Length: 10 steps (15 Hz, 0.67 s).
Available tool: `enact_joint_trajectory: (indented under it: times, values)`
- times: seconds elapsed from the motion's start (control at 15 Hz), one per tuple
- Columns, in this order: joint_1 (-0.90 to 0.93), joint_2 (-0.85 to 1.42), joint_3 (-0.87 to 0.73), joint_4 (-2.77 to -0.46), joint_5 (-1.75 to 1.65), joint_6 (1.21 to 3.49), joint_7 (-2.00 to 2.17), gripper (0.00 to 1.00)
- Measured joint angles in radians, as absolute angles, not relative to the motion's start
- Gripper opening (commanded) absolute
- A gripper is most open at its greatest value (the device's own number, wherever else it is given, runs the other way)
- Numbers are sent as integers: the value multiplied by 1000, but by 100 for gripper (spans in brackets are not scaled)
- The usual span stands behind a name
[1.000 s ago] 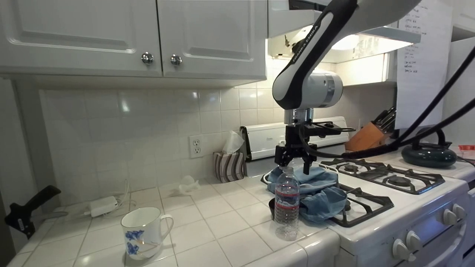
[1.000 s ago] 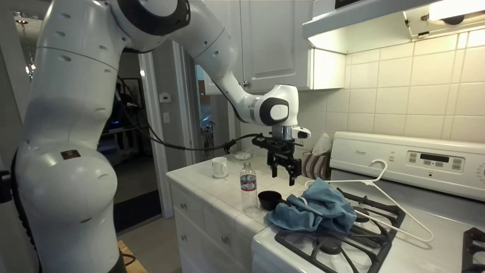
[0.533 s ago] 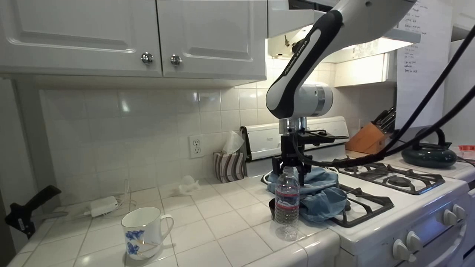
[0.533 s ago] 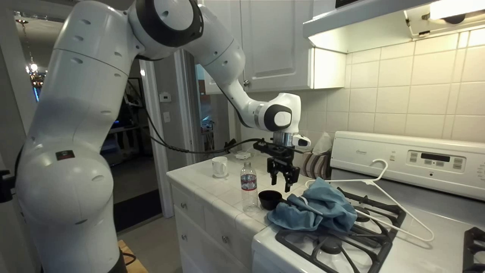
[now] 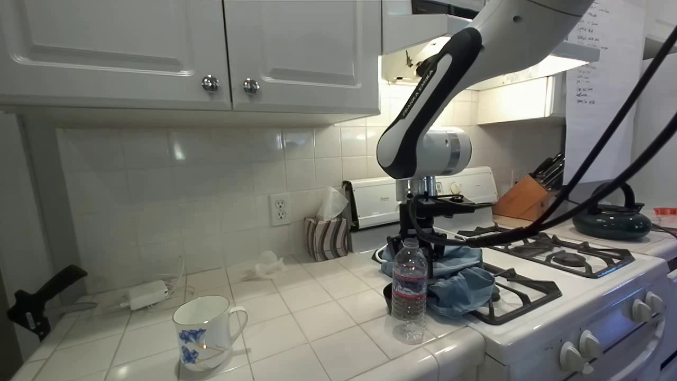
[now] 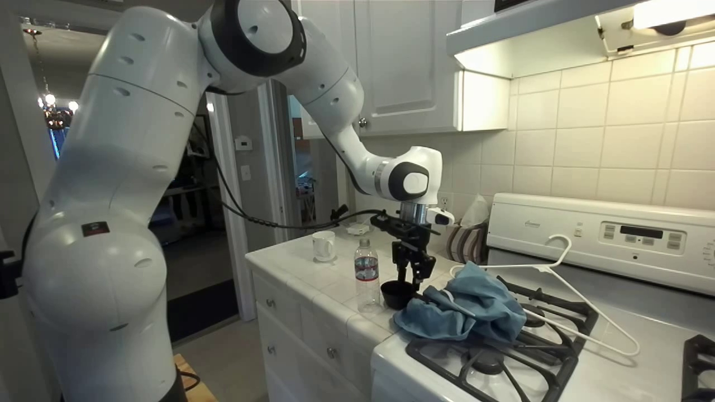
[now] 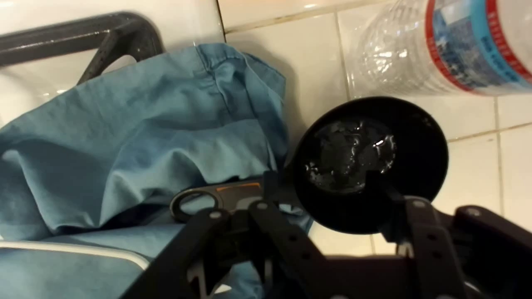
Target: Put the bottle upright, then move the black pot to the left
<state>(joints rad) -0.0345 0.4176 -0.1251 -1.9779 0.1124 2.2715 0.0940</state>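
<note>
The clear bottle (image 5: 409, 296) stands upright on the tiled counter near its front edge, and the wrist view shows its lower part (image 7: 415, 50) beside the pot. Right by it sits the black pot (image 6: 395, 298), with something wet and shiny inside; its grey handle (image 7: 239, 195) runs over the blue cloth. Pointing down, my gripper (image 6: 409, 282) is at the pot's rim. In the wrist view the gripper (image 7: 323, 180) is partly open: one finger is over the pot's inside, the other outside by the handle. The bottle hides part of the gripper in an exterior view.
A blue cloth (image 6: 475, 307) and a white hanger (image 6: 586, 301) lie across the stove grate beside the pot. Farther along the counter are a white mug (image 5: 203, 333) and a tissue box (image 5: 326, 238). A dark kettle (image 5: 611, 221) stands beyond the burners.
My gripper has come down from above the counter to the pot's rim. Its jaws have drawn closer together. Bottle, pot and cloth have stayed in place.
</note>
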Motion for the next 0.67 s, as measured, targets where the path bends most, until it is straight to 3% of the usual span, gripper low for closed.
enact_joint_trajectory:
  times: [0.33,0.67]
  values:
    - [-35,418,-125,-1992,113,2272,176,42]
    - [-35,418,-119,-2016,114,2277,229,47]
